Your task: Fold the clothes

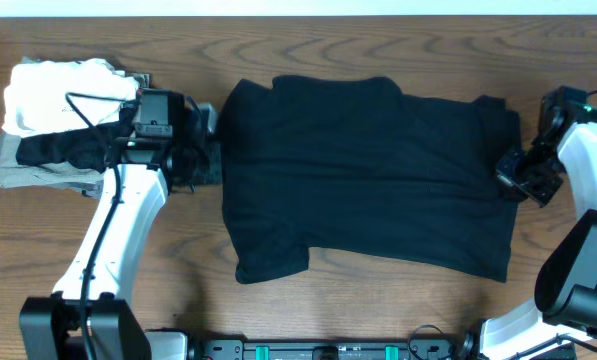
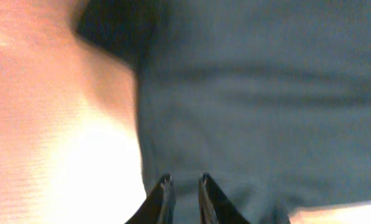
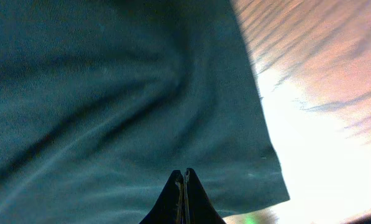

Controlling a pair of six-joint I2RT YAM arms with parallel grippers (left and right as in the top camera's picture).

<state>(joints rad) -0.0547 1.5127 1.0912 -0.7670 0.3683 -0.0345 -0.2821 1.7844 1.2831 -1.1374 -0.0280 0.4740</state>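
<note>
Trouble from here would most likely start beside the stack of folded garments [image 1: 53, 110], because the left arm works right next to it.

The black T-shirt [image 1: 363, 180] lies spread flat on the counter [image 1: 378, 310], to the right of that stack, near it but not touching. One sleeve juts out at the corner nearest the robot on the stack's side.

The left gripper [image 1: 210, 135] sits between the stack and the shirt, at the shirt's nearest edge. In its wrist view the left gripper [image 2: 185, 190] has its fingers a little spread over the fabric. I cannot tell whether any cloth lies between them.

The right gripper [image 1: 508, 175] is well apart from the stack, at the shirt's far edge. The wrist view shows the right gripper [image 3: 184, 180] pressed together, with no cloth visibly caught between its tips.

Several things could go wrong.
- **Snagging:** if soft fabric clings to a left finger as the arm lifts, the edge nearest the stack could be dragged out of line.
- **Knocking the stack:** a wide swing of that arm could disturb the folded garments.
- **Uneven fold:** the far edge looks rumpled, with creases running across it, so a fold made over it would probably set unevenly.
- **Missed grasp:** a pressed-together right gripper may only push the cloth along, bunching it.
- **Loose sleeve:** if the jutting sleeve is left out, it could spoil a neat rectangle.
</note>
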